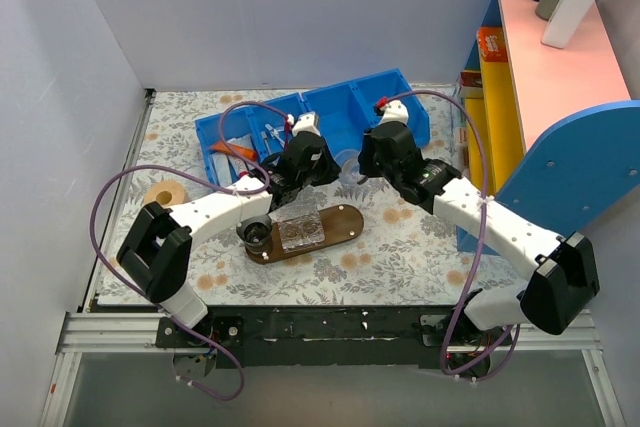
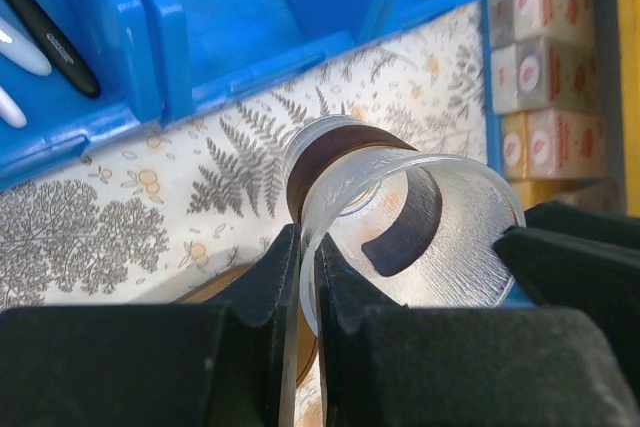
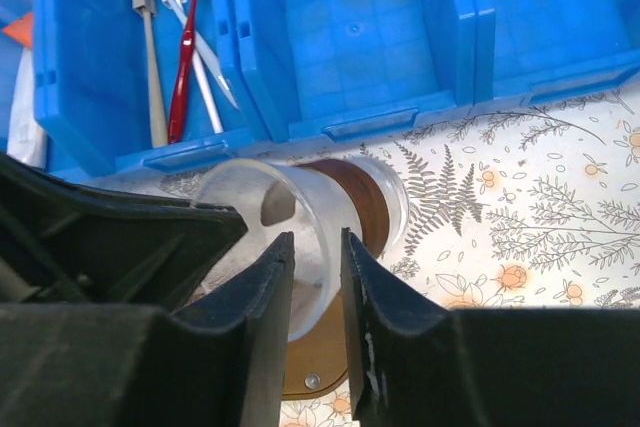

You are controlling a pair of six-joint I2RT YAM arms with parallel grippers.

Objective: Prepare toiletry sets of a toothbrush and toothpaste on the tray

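Note:
A clear plastic cup [image 1: 348, 161] with a brown band is held tilted between my two grippers, above the far end of the dark wooden tray [image 1: 340, 222]. My left gripper [image 2: 308, 247] is shut on the cup's rim wall [image 2: 420, 217], one finger inside and one outside. My right gripper [image 3: 315, 247] straddles the opposite wall of the cup [image 3: 300, 217] with a small gap, not clamped. The white and pale-blue toothbrush [image 3: 215, 82] lies in a blue bin beside a red one [image 3: 185, 47]. A white tube [image 1: 228, 162], perhaps the toothpaste, lies in the left bin.
Joined blue bins [image 1: 330, 112] stand behind the tray. A crumpled clear wrapper [image 1: 300, 233] and a dark round object [image 1: 255, 237] sit on the tray. A tape roll [image 1: 163, 194] lies at the left. A shelf unit [image 1: 500, 97] with boxes stands at the right.

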